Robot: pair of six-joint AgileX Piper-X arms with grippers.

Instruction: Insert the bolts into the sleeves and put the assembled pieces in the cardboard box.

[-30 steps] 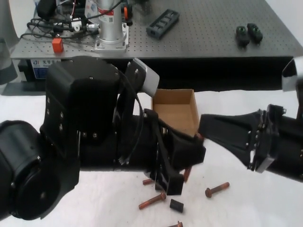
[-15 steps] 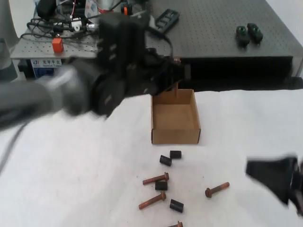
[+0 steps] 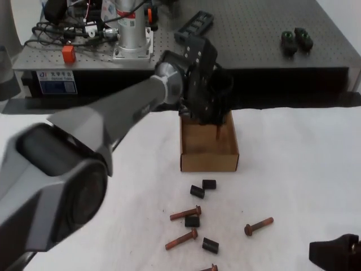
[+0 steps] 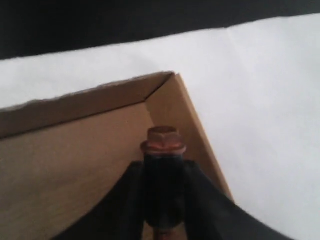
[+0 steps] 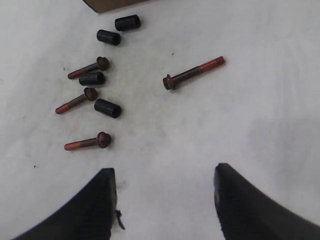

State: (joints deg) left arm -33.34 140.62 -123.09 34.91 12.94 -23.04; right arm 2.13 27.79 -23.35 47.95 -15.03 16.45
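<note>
The left gripper (image 4: pixel 163 172) hangs right over the brown cardboard box (image 4: pixel 80 102), close to one inside corner. Its fingers squeeze tight on a black sleeve (image 4: pixel 162 195) with a copper-red bolt (image 4: pixel 165 142) pushed through it. The piece's long way runs across the fingers, pointing into the box. Its other end is hidden. The right gripper (image 5: pixel 164 172) is wide apart and holds nothing, near the loose bolts (image 5: pixel 192 72).

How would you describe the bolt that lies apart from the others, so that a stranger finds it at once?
Start at the cardboard box on the white cloth. Nearer the robot lies a cluster of black sleeves and copper-coloured bolts. The lone bolt lies to the right of that cluster, by itself, with no sleeve beside it.
</note>
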